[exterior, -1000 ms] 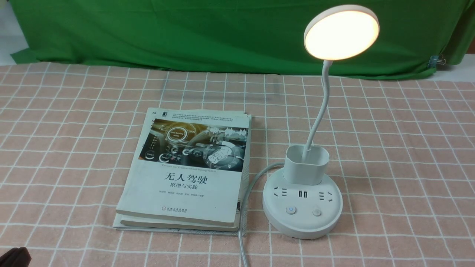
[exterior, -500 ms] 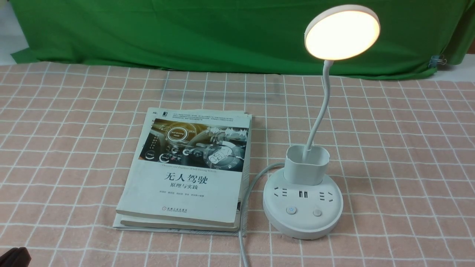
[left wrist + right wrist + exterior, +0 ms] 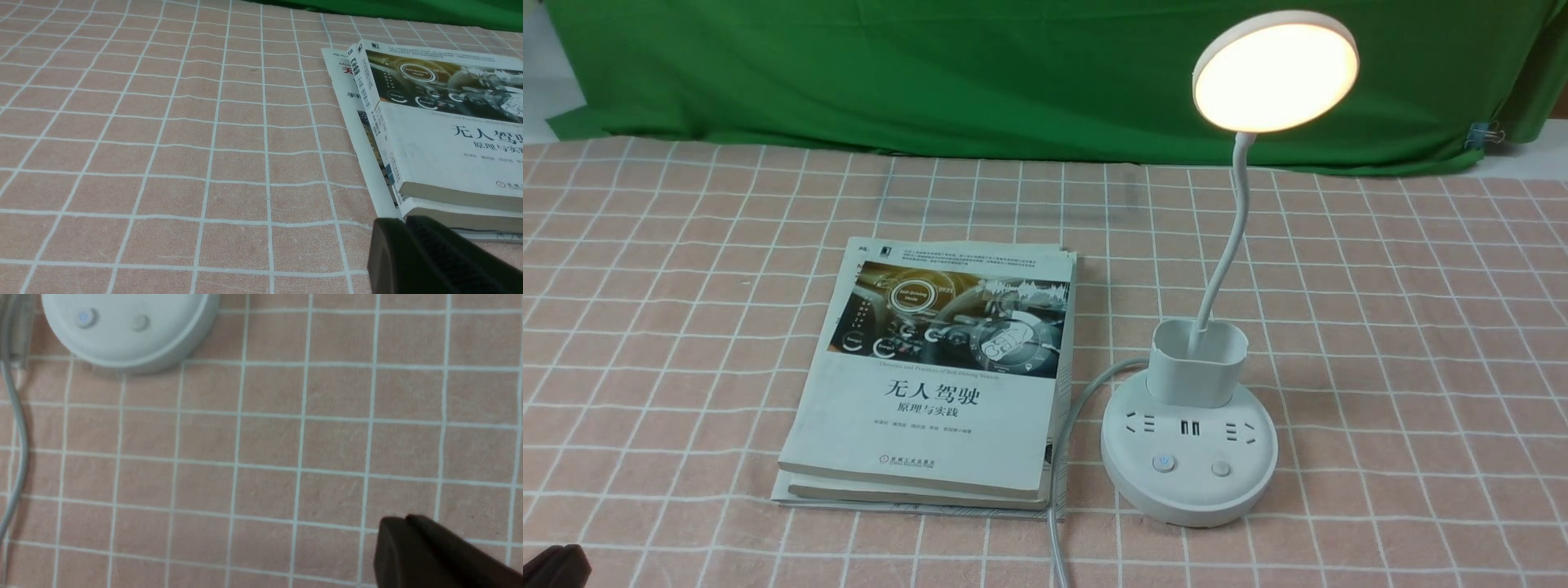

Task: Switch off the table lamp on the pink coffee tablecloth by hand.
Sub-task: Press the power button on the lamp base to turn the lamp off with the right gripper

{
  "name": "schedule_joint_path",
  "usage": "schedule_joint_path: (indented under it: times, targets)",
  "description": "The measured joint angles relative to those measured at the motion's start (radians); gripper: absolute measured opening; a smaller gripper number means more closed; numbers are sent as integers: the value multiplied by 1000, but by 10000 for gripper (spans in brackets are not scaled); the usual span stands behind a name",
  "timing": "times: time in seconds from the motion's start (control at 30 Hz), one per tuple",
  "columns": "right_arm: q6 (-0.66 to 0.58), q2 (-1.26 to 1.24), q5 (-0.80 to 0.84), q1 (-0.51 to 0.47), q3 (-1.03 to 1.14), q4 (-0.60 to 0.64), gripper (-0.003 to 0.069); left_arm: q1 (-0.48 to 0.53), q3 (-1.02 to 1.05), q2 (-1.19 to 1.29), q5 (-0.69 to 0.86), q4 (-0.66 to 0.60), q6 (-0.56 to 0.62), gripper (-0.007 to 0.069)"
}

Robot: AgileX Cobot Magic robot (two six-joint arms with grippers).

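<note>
The white table lamp stands on the pink coffee tablecloth [image 3: 1405, 327], right of centre. Its disc head [image 3: 1274, 72] glows warm yellow. Its round base [image 3: 1188, 465] carries a left button with a blue light [image 3: 1163, 463] and a plain right button [image 3: 1219, 468]. In the right wrist view the base [image 3: 122, 339] is far from my right gripper [image 3: 405, 518], whose jaws are shut and empty above bare cloth. My left gripper [image 3: 404, 220] is shut and empty, high above the table, well to the left of the books. Only a dark bit of the left arm [image 3: 551, 567] shows in the front view.
Three stacked white books [image 3: 939, 367] lie left of the lamp base; they also show in the left wrist view [image 3: 441, 130]. The lamp's grey cable [image 3: 1058, 490] runs between books and base toward the near edge. A green backdrop cloth [image 3: 931, 73] hangs behind.
</note>
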Motion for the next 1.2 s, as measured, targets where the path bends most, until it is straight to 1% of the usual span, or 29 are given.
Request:
schedule_joint_path:
  times: [0.03, 0.13, 0.17, 0.3, 0.4, 0.43, 0.47, 0.57, 0.7, 0.8, 1.03, 1.2]
  targets:
    - [-2, 0, 0, 0, -2, 0, 46, 0, 0, 0, 0, 0, 0, 6]
    - [-8, 108, -2, 13, -32, -3, 46, 0, 0, 0, 0, 0, 0, 6]
    - [-5, 143, -5, 31, -43, -4, 46, 0, 0, 0, 0, 0, 0, 6]
    - [50, 312, -25, 203, -127, -28, 46, 0, 0, 0, 0, 0, 0, 6]
    - [135, 424, -50, 335, -202, -111, 47, 0, 0, 0, 0, 0, 0, 6]
    - [147, 433, -52, 343, -214, -123, 46, 0, 0, 0, 0, 0, 0, 6]
    - [180, 506, -59, 405, -263, -155, 48, 0, 0, 0, 0, 0, 0, 6]
    - [205, 607, -75, 458, -343, -169, 51, 0, 0, 0, 0, 0, 0, 6]
    - [212, 687, -124, 491, -388, -171, 54, 0, 0, 0, 0, 0, 0, 6]
    - [217, 755, -200, 509, -399, -156, 56, 0, 0, 0, 0, 0, 0, 6]
    - [222, 807, -305, 509, -399, -129, 57, 0, 0, 0, 0, 0, 0, 6]
    - [222, 812, -329, 509, -399, -118, 57, 0, 0, 0, 0, 0, 0, 6]
